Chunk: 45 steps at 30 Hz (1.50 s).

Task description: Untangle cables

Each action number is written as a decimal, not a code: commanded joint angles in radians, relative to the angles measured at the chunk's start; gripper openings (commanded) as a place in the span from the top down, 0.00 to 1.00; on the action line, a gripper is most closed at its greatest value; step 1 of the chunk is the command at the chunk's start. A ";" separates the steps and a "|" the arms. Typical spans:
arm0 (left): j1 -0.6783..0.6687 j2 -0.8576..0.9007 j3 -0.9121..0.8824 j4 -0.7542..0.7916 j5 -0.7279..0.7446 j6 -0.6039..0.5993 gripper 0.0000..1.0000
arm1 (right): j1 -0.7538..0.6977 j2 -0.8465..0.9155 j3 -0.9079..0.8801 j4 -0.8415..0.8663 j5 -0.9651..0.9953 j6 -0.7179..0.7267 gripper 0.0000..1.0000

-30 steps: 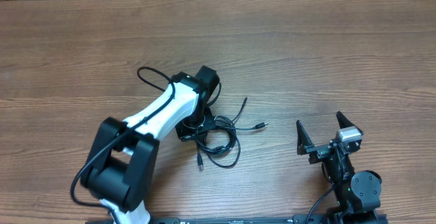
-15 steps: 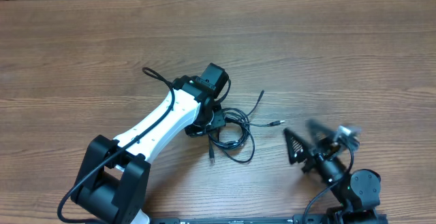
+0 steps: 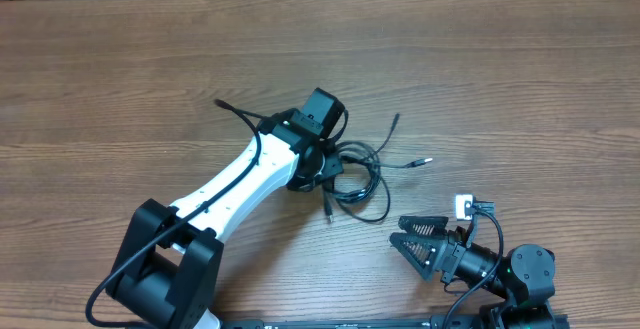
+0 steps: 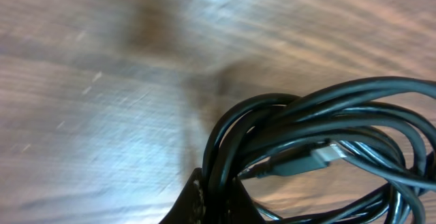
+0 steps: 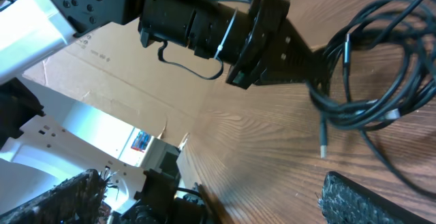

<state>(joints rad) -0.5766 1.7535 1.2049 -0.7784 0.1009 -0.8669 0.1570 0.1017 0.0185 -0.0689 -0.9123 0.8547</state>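
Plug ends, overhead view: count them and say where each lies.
3. One plug end up-right of the cables, one right of them, one below. More may be hidden.

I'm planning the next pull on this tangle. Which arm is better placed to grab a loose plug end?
Right. The right fingers are open, empty and pointed at the cables; the loose plug end lies nearer them. The left fingers are shut on the bundle.
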 commanded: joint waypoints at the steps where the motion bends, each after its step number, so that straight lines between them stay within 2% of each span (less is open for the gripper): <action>1: -0.009 -0.029 0.008 0.062 -0.008 0.038 0.96 | 0.000 0.005 0.001 -0.028 0.038 -0.031 0.00; 4: 0.003 -0.042 0.008 0.112 -0.010 0.046 0.95 | 0.000 0.024 0.049 -0.131 0.073 -0.093 0.00; 7: 0.021 -0.055 0.008 0.125 -0.023 0.039 0.95 | 0.000 0.061 0.147 -0.353 0.175 -0.196 0.00; 11: 0.038 -0.066 0.008 0.071 -0.010 -0.001 0.95 | 0.000 0.138 0.342 -0.653 0.311 -0.306 0.00; 16: 0.044 -0.148 0.008 -0.010 -0.013 -0.002 0.96 | 0.000 0.182 0.548 -0.861 0.304 -0.340 0.00; 22: 0.047 -0.383 0.008 -0.131 -0.069 -0.018 0.95 | 0.000 0.183 0.576 -0.878 0.139 -0.297 0.00; 27: 0.047 -0.557 0.008 -0.325 -0.182 -0.259 0.95 | 0.000 0.183 0.576 -0.882 0.098 -0.208 0.00; 31: 0.047 -0.631 0.008 -0.425 -0.205 -0.385 0.95 | 0.000 0.183 0.576 -0.880 0.053 -0.173 0.00; 34: 0.045 -0.658 0.008 -0.422 -0.144 -0.536 0.96 | 0.000 0.183 0.576 -0.883 0.053 -0.134 0.00; 36: 0.045 -0.659 0.008 -0.390 -0.100 -0.587 0.96 | 0.000 0.183 0.576 -0.888 0.042 -0.092 0.00; 40: 0.032 -0.654 0.008 -0.315 -0.076 -0.568 0.96 | 0.000 0.183 0.576 -0.882 0.039 -0.092 0.00; 45: -0.019 -0.647 0.008 -0.309 -0.085 -0.560 0.95 | 0.000 0.183 0.576 -0.879 0.050 -0.092 0.00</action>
<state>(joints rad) -0.5705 1.1080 1.2049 -1.0946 0.0036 -1.4033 0.1570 0.2844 0.5869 -0.9539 -0.8604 0.7517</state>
